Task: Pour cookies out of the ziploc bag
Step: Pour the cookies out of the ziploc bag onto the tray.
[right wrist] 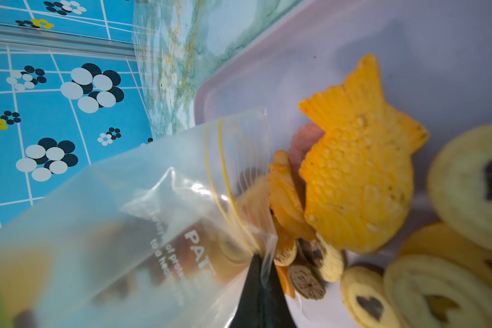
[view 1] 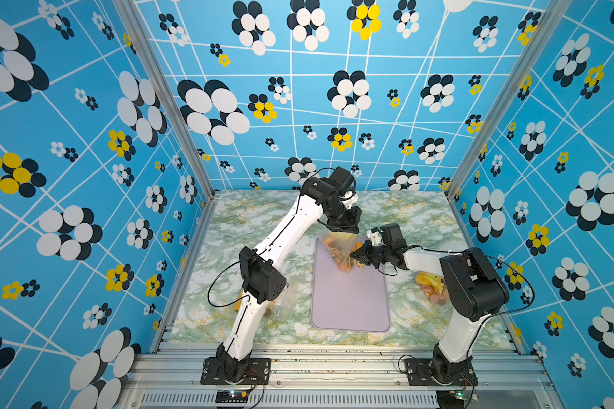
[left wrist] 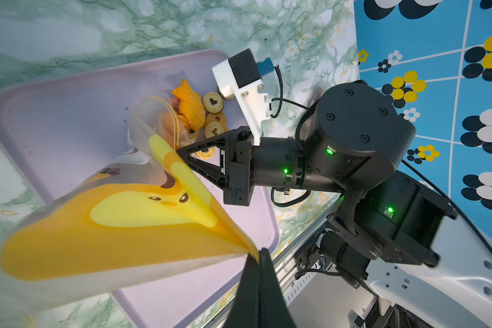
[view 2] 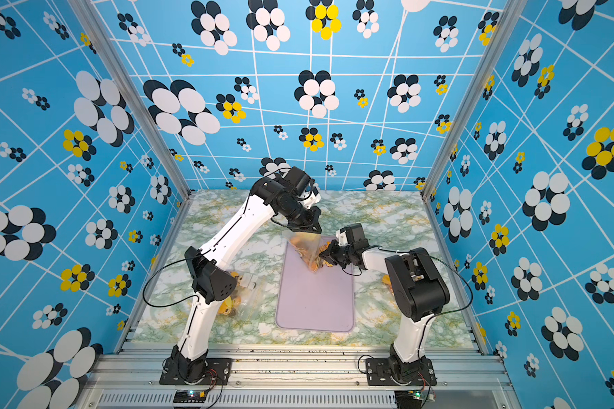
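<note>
Blue flower-print walls (view 1: 86, 141) enclose a green-marbled tabletop (view 1: 249, 226) bearing a lilac tray (view 1: 348, 304), over whose far end a clear ziploc bag (view 1: 336, 244) hangs tipped, long axis slanting steeply, mouth down on the tray. The left fingers (left wrist: 260, 272) are clamped on its raised bottom corner, the right fingers (left wrist: 188, 152) on the mouth's rim. Fish-shaped and round cookies (left wrist: 189, 110) lie on the tray at the mouth, others inside.

A clear plastic ziploc bag (right wrist: 159, 198) is glinting, glossy and crinkled; the lilac plastic tray (left wrist: 68, 113) is looking smooth and matt, the cookies (right wrist: 358, 170) rough and grainy, the marble-print counter (view 1: 249, 219) faintly shining.
</note>
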Tool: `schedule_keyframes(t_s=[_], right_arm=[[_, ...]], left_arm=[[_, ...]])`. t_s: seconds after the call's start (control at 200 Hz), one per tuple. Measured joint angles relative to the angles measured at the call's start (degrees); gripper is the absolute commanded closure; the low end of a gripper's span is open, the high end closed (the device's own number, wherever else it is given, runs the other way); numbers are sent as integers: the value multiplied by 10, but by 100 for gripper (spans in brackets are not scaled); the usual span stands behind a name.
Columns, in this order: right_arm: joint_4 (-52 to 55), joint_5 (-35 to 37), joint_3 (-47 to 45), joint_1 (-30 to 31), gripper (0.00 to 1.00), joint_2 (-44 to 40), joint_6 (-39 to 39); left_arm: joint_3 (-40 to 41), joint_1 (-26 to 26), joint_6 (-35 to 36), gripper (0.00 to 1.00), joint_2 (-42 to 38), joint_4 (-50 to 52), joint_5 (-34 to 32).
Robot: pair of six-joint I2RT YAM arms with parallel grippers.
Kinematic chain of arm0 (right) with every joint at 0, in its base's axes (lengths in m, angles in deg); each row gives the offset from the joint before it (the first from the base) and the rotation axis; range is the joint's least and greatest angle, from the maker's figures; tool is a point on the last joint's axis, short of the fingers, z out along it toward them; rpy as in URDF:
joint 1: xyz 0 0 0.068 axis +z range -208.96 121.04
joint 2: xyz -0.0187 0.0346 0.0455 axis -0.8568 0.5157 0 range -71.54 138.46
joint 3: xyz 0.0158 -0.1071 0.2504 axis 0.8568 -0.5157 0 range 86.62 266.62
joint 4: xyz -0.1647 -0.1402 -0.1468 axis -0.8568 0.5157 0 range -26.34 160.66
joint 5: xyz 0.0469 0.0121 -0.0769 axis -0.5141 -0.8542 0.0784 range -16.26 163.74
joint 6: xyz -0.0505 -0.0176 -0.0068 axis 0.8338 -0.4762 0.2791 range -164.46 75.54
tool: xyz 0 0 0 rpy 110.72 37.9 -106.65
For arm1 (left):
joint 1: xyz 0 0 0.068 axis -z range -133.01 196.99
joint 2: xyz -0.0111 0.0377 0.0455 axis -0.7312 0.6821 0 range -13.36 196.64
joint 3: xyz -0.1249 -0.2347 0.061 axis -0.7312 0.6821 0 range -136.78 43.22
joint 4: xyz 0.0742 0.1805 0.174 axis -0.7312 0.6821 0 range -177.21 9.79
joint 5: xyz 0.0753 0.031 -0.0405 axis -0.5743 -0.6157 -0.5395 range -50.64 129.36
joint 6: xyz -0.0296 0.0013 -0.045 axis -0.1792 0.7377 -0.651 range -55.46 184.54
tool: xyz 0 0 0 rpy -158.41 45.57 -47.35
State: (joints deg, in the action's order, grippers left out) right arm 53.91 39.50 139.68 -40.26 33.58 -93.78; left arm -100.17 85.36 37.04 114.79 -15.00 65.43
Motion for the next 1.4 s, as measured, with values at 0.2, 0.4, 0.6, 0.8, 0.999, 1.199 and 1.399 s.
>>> schedule_keyframes(t_s=[0.2,0.4,0.6,0.8,0.999,1.199,1.399], right_arm=[[-3,0,-15,-7,100,0,0],[-3,0,-26,-15,100,-11,0],[-8,-5,-40,-16,100,-22,0],[-13,-10,-46,-16,99,-36,-5],[-17,-19,-48,-16,97,-49,-7],[-22,-26,-48,-16,93,-55,-9],[-27,-29,-48,-16,92,-59,-9]], left_arm=[[0,16,-3,100,8,0,-12],[0,7,-1,100,8,1,-31],[0,-5,6,100,6,11,-49],[0,-9,8,100,-3,18,-57],[-2,-14,8,100,-10,18,-60],[-3,-16,8,100,-10,20,-60],[-4,-17,8,100,-15,26,-60]])
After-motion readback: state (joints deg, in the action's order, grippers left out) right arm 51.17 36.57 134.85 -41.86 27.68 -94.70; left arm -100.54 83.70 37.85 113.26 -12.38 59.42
